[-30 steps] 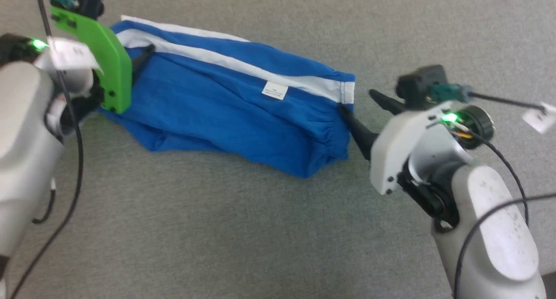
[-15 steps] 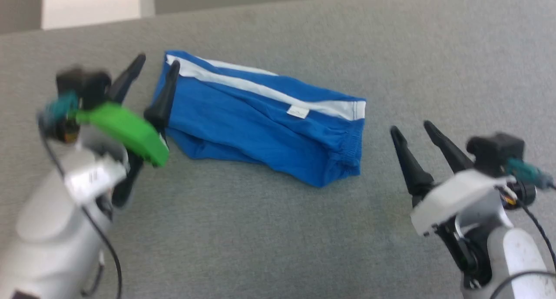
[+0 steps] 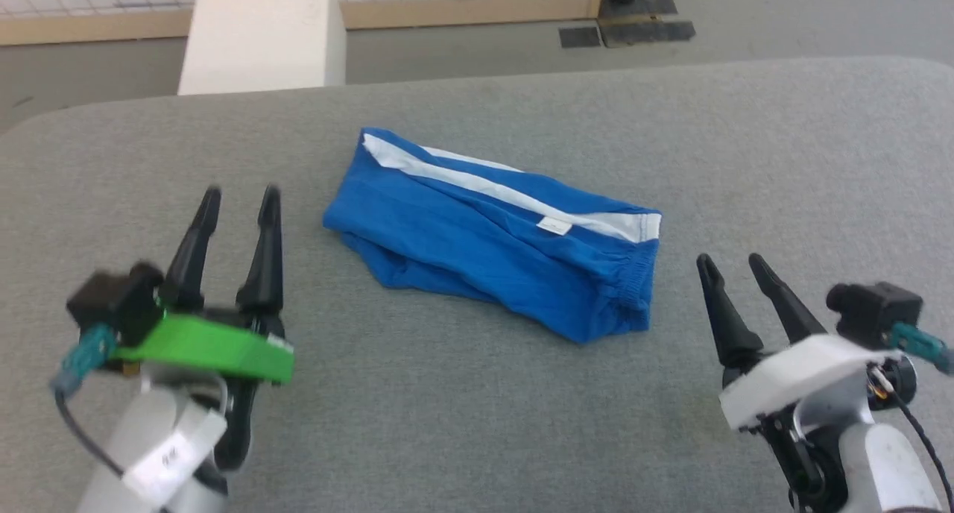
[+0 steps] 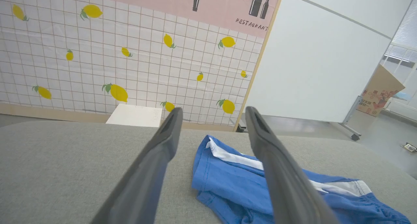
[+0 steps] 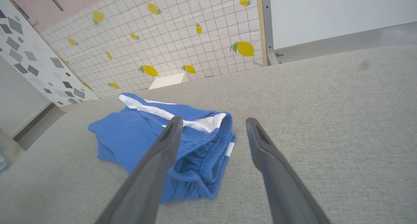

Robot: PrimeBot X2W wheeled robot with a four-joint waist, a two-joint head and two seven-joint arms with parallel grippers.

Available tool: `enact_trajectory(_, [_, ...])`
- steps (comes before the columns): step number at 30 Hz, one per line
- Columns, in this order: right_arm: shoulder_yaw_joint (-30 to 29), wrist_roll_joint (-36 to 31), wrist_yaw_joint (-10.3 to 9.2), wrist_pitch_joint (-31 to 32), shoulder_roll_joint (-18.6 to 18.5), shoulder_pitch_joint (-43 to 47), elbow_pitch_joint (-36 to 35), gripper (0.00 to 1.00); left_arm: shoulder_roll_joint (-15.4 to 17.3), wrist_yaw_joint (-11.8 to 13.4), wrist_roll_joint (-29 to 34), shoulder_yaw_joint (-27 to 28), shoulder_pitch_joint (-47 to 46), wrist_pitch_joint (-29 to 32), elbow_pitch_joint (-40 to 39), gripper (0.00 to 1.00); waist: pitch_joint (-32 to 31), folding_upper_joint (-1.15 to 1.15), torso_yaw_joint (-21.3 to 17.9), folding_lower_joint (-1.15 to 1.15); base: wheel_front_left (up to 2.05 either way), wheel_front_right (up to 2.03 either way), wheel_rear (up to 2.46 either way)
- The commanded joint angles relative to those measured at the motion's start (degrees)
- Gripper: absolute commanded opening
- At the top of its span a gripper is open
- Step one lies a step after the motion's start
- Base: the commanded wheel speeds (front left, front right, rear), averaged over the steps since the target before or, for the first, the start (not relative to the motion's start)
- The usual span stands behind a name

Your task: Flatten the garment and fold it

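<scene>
The garment (image 3: pixel 462 244) is bright blue with a white side stripe (image 3: pixel 633 227); the surface (image 3: pixel 477 394) is plain grey; the wall panel (image 4: pixel 97 54) has yellow lemons on a white grid.

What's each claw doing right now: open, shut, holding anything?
Left claw: open, holding nothing, clear of the shorts.
Right claw: open, holding nothing.

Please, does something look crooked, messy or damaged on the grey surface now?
Nothing is damaged or spilled. The folded blue shorts lie slanted across the grey surface, and a lower layer peeks out unevenly along the near edge. The left gripper and right gripper are open, clear of them.
</scene>
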Motion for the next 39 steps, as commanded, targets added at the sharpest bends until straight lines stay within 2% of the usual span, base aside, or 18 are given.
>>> enact_trajectory(1, [0.2, 0.4, -0.09, 0.5, 0.0, -2.0, 1.2, 1.00, -1.4, -0.8, 2.0, 1.8, 2.1, -0.3, -0.5, 1.00, -0.6, 0.00, 0.8, 0.01, 0.00, 0.00, 0.00])
enact_trajectory(6, [0.1, 0.5, -0.09, 3.5, 0.0, -7.4, 7.6, 1.00, -5.9, -2.8, 6.6, 7.6, 6.0, -0.3, -1.7, 1.00, -0.1, 0.00, 1.6, 0.01, 0.00, 0.00, 0.00])
enact_trajectory(13, [-0.6, -1.0, -0.09, 8.8, 0.0, -14.9, 19.7, 1.00, -9.8, -3.9, 9.9, 10.2, 9.2, -0.3, -2.5, 1.00, 0.9, 0.00, 3.2, 0.01, 0.00, 0.00, 0.00])
enact_trajectory(18, [-0.7, -4.0, -0.09, 14.5, 0.0, -18.4, 26.5, 1.00, -9.9, -4.0, 10.4, 9.6, 9.9, -0.3, -2.6, 1.00, 1.6, 0.00, 4.4, 0.01, 0.00, 0.00, 0.00])
enact_trajectory(25, [-1.8, -6.7, -0.09, 19.8, 0.0, -19.4, 29.4, 1.00, -9.3, -4.1, 9.6, 8.2, 9.4, -0.3, -3.1, 1.00, 2.6, 0.00, 5.4, 0.01, 0.00, 0.00, 0.00])
enact_trajectory(34, [0.6, -1.3, -0.09, 24.8, 0.0, -19.5, 31.8, 1.00, -8.8, -4.1, 9.4, 6.9, 8.8, -0.3, -3.5, 1.00, 3.3, 0.00, 5.2, 0.01, 0.00, 0.00, 0.00])
enact_trajectory(36, [1.2, -0.2, -0.09, 25.0, 0.0, -20.0, 32.6, 0.58, -8.8, -4.1, 9.5, 6.5, 8.6, -0.3, -3.4, 1.00, 3.5, 0.00, 5.3, 0.01, 0.00, 0.00, 0.00])
enact_trajectory(38, [1.6, 0.8, -0.09, 25.1, 0.0, -20.7, 33.6, 0.25, -8.8, -4.1, 9.4, 6.3, 8.4, -0.3, -3.3, 1.00, 3.6, 0.00, 5.3, 0.01, 0.00, 0.00, 0.00])
enact_trajectory(39, [1.5, 0.8, -0.09, 25.0, 0.0, -21.2, 34.1, 0.00, -8.8, -4.1, 9.3, 6.2, 8.4, -0.3, -3.2, 1.00, 3.7, 0.00, 5.4, 0.01, 0.00, 0.00, 0.00])
